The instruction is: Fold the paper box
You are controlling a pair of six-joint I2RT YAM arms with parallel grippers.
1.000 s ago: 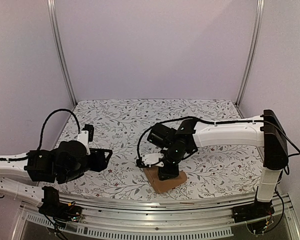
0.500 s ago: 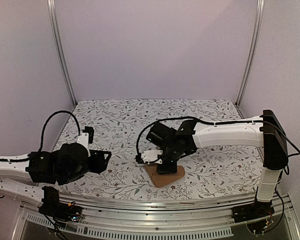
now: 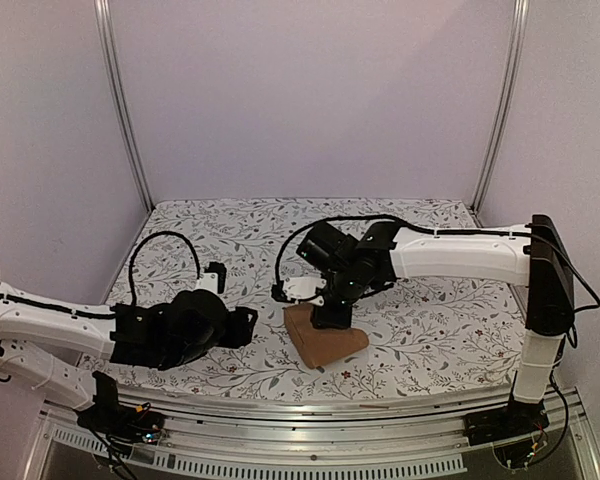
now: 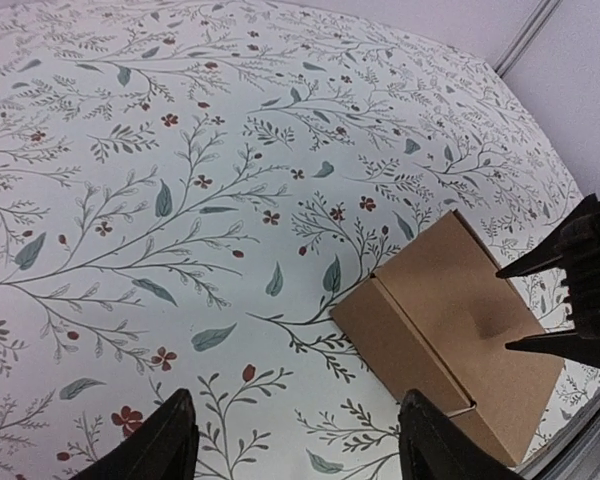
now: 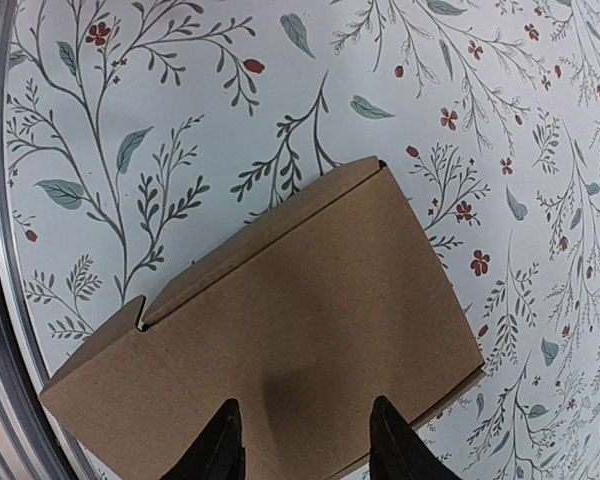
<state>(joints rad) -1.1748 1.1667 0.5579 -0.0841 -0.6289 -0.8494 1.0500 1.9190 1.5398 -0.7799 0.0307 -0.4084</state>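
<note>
The counter (image 3: 420, 340) is covered in a white sheet printed with grey leaves and small red flowers, and has a metal rail along its near edge.

The right arm (image 3: 460, 255) rises from its base at the near right corner. It then reaches level and leftwards across the counter to about the middle, where its wrist bends down. The left arm (image 3: 50, 320) lies low along the near left side with its forearm nearly flat, and its wrist points right towards the middle.

The paper box (image 3: 325, 342) sits on the counter a little right of centre, near the front rail, turned so that one corner points at the rail. It is plain brown card and closed up into a squarish carton. The lid panel is down, with a seam and a small notch along one edge (image 5: 280, 320).

The right tool (image 3: 330, 315) hangs straight above the far part of the box. In its wrist view the two dark fingers (image 5: 225, 445) stand partly apart over the lid panel with nothing between them, so it is released. I cannot tell whether the tips touch the card.

The left tool (image 3: 242, 328) is just left of the box and apart from it. In its own view it is spread wide and empty (image 4: 295, 435), with the box (image 4: 450, 340) ahead and to the right of the fingers.
</note>
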